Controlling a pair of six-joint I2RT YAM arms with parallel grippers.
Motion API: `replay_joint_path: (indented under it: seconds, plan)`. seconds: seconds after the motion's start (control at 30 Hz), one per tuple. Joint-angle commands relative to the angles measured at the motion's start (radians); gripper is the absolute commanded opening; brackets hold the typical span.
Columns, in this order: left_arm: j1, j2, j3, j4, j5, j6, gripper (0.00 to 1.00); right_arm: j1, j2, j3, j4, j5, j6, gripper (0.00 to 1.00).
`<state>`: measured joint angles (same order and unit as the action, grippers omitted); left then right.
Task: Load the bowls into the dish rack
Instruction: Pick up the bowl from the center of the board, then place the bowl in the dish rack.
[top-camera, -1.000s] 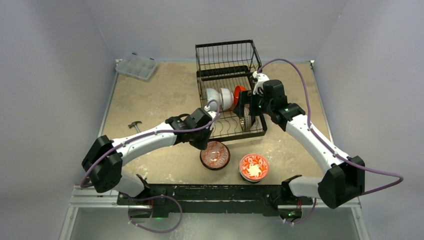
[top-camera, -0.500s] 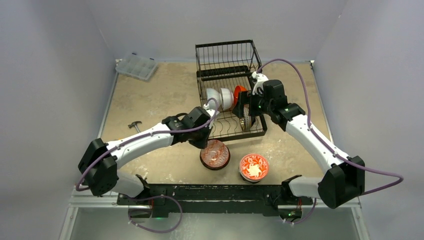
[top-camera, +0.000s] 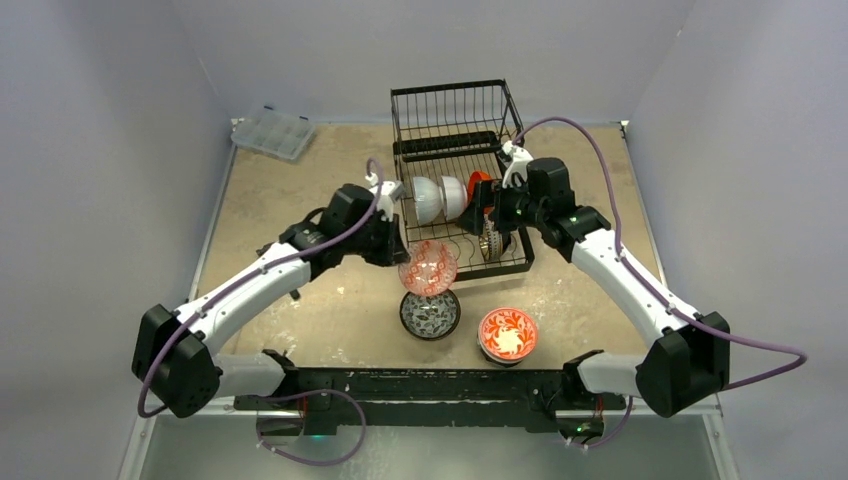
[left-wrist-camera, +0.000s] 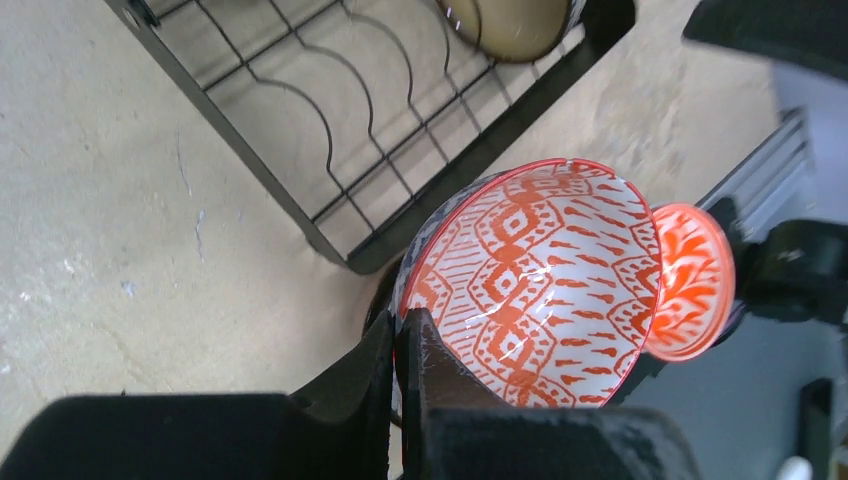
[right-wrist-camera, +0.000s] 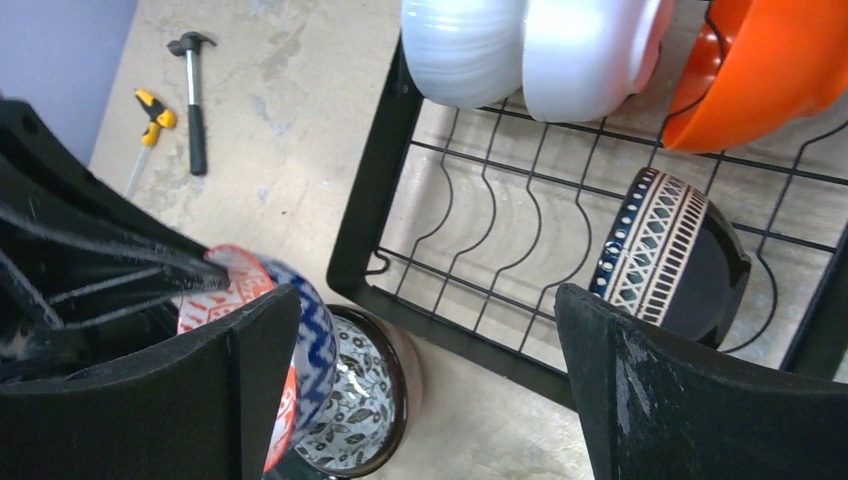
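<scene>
Red-patterned bowl (left-wrist-camera: 530, 270) hangs pinched by its rim in your closed left pincer (left-wrist-camera: 405, 340), above the tabletop (top-camera: 300, 200) just before the dish rack (top-camera: 455, 105). Two wait below: dark floral bowl (top-camera: 430, 314), orange-red bowl (top-camera: 508, 334). Four show racked. Your right pincer (right-wrist-camera: 425, 300) gapes wide, empty.

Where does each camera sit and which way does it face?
Top: high behind the bases, looking down on both arms and the dish rack.
Left wrist: on the left gripper, looking along shut fingers at the red-patterned bowl they pinch.
Right wrist: over the rack, looking down past the open right gripper.
Both wrist views share that bowl.
</scene>
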<state>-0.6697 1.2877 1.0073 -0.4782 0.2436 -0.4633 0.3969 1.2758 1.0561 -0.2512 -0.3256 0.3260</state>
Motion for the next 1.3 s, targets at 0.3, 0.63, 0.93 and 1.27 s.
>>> replay_joint_path:
  seconds: [0.3,0.63,0.93,1.27]
  plan:
    - [0.21,-0.083,-0.128,0.458,0.32,-0.28,0.0,-0.003,-0.074,-0.082,0.262,-0.289,0.256,0.99]
    - [0.276,-0.14,-0.191,0.722,0.329,-0.442,0.0,-0.003,-0.098,-0.243,0.622,-0.436,0.564,0.99]
    - [0.28,-0.176,-0.195,0.779,0.319,-0.464,0.0,0.007,-0.059,-0.347,0.963,-0.505,0.772,0.99]
    - [0.28,-0.146,-0.211,0.766,0.333,-0.452,0.0,0.054,-0.007,-0.299,1.016,-0.502,0.793,0.95]
